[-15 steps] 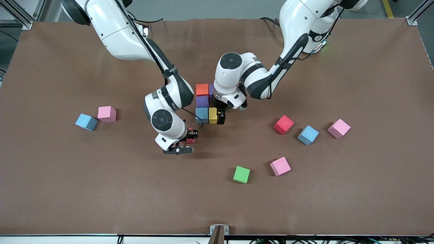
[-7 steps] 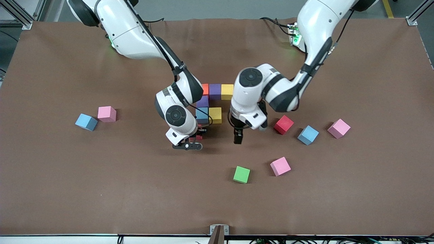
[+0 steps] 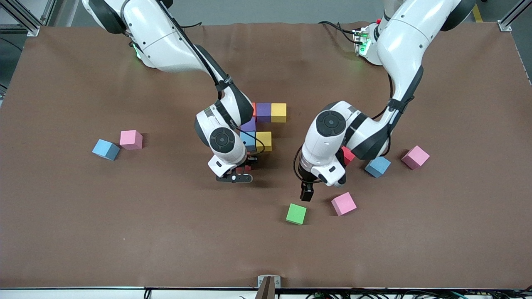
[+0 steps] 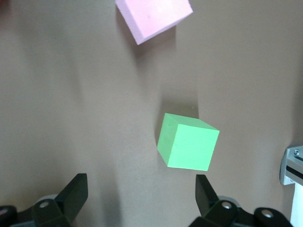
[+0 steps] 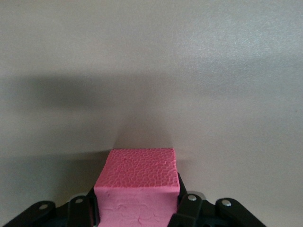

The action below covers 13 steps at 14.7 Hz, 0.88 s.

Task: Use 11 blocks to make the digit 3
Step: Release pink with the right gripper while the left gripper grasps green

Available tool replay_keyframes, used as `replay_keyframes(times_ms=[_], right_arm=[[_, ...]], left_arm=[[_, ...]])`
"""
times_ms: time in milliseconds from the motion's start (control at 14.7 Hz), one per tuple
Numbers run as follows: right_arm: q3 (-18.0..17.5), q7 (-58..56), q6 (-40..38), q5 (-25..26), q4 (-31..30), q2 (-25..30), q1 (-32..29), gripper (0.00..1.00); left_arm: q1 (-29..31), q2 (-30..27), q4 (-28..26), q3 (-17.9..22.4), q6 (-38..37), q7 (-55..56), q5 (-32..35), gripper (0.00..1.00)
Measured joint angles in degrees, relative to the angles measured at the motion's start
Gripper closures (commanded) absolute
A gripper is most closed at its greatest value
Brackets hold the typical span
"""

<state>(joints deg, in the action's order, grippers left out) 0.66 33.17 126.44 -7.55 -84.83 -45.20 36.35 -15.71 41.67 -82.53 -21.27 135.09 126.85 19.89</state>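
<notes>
Reaching down from its base, the right arm bends sharply at the elbow, and the right gripper (image 3: 240, 169) hangs low over the mat, just beside the light blue cube (image 3: 248, 140) of the partly built digit 3 (image 3: 262, 124). Its jaws are clamped on a red block (image 3: 247, 168); the right wrist view shows that block (image 5: 138, 187) close up between the pads, looking pinkish there, while from the front only a sliver peeks out under the wrist.

The left arm curls forward, and the left gripper (image 3: 306, 192) is poised over bare mat just beside the green block (image 3: 296, 214), jaws spread wide with nothing between them. The left wrist view shows the green cube (image 4: 188, 142) and a pink block (image 4: 152, 16) resting apart on the mat.
</notes>
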Motion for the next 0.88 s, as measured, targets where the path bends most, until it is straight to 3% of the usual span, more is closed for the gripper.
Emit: replay_keyframes(times_ms=[883], right_arm=[[0.0, 0.0, -2.8, 0.1, 0.5, 0.0, 1.9, 0.64]], left_arm=[[3.5, 7.7, 9.1, 0.0, 1.5, -7.7, -2.4, 0.00]])
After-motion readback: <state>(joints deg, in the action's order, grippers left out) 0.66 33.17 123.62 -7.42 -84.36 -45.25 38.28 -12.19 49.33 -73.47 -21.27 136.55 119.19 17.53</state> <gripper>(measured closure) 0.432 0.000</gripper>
